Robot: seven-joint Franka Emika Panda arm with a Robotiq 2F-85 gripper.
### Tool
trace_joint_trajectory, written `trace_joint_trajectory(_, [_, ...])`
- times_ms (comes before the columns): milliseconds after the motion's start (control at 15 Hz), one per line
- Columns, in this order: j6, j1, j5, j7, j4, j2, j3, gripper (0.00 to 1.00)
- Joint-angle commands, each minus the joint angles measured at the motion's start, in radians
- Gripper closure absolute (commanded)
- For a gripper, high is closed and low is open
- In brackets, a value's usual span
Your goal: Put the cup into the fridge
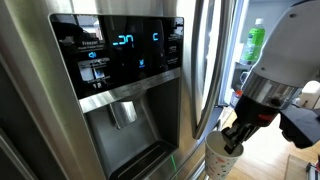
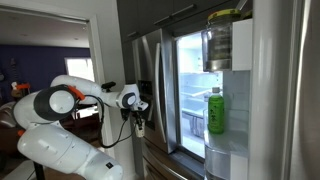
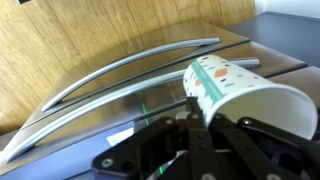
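Cup (image 1: pixel 220 163) held right at the fridge (image 1: pixel 60 130)!
Gripper (image 1: pixel 230 143) fingers clamp it just beside the fridge's steel handles (image 1: pixel 205 60); a green bottle (image 2: pixel 215 112) stands inside the fridge.

fridge (image 1: pixel 40 120) panel (image 1: pixel 120 50) lit blue | gripper (image 1: pixel 232 142) clamps cup (image 1: pixel 217 162) rim, btm right | green bottle (image 1: pixel 256 40) bkgd

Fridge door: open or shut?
Open. The fridge has one door swung out; lit interior and a bottle on its shelf show.
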Motion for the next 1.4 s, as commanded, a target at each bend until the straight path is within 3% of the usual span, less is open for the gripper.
trace_joint_trajectory(0, [-0.03,-0.031,-0.028,-0.148,-0.075,-0.108,-0.073,1.0])
trace_joint_trajectory(67, [-0.025,-0.044,-0.028,-0.181,-0.083,-0.117,-0.087,1.0])
trace_joint_trajectory(133, [-0.02,-0.049,0.0,-0.134,-0.039,-0.069,-0.046,0.99])
trace_joint_trajectory(600, [-0.021,-0.071,0.0,-0.187,-0.06,-0.095,-0.064,1.0])
trace_joint_trajectory(867, [-0.099,-0.113,-0.037,-0.294,-0.057,-0.129,-0.141,1.0])
trace_joint_trajectory(1333, [-0.176,-0.277,-0.11,-0.522,0.01,-0.117,-0.331,1.0])
